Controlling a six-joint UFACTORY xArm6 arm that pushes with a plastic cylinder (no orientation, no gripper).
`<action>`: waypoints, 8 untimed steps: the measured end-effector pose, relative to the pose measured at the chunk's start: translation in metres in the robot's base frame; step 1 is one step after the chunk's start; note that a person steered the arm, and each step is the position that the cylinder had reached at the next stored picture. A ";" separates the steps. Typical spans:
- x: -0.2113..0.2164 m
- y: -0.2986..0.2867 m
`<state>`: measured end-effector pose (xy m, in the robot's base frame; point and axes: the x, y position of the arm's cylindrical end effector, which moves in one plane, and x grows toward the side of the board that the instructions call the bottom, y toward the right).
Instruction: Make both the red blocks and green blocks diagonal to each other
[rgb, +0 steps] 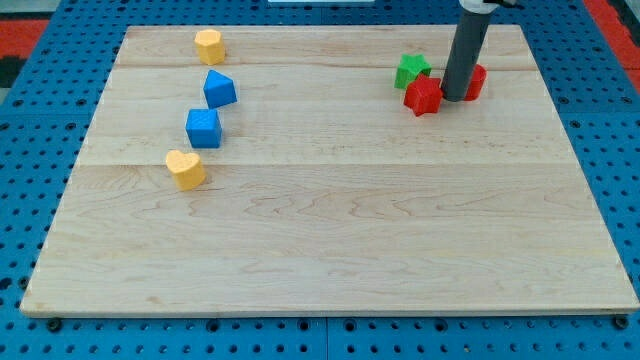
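Note:
A red star-shaped block (422, 95) sits near the view's top right, with a green star-shaped block (410, 70) touching it just above and to the left. A second red block (475, 81) lies to the right, partly hidden behind my rod. My tip (455, 97) rests on the board between the two red blocks, touching or nearly touching both. Only one green block shows; whether another is hidden behind the rod I cannot tell.
At the view's left stand a yellow hexagonal block (209, 45), a blue triangular block (219, 89), a blue cube (203, 127) and a yellow heart-shaped block (185, 168). The wooden board (330, 230) lies on a blue pegboard.

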<state>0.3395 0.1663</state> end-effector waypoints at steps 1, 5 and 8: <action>0.010 0.035; -0.053 -0.061; -0.105 0.053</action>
<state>0.2345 0.2194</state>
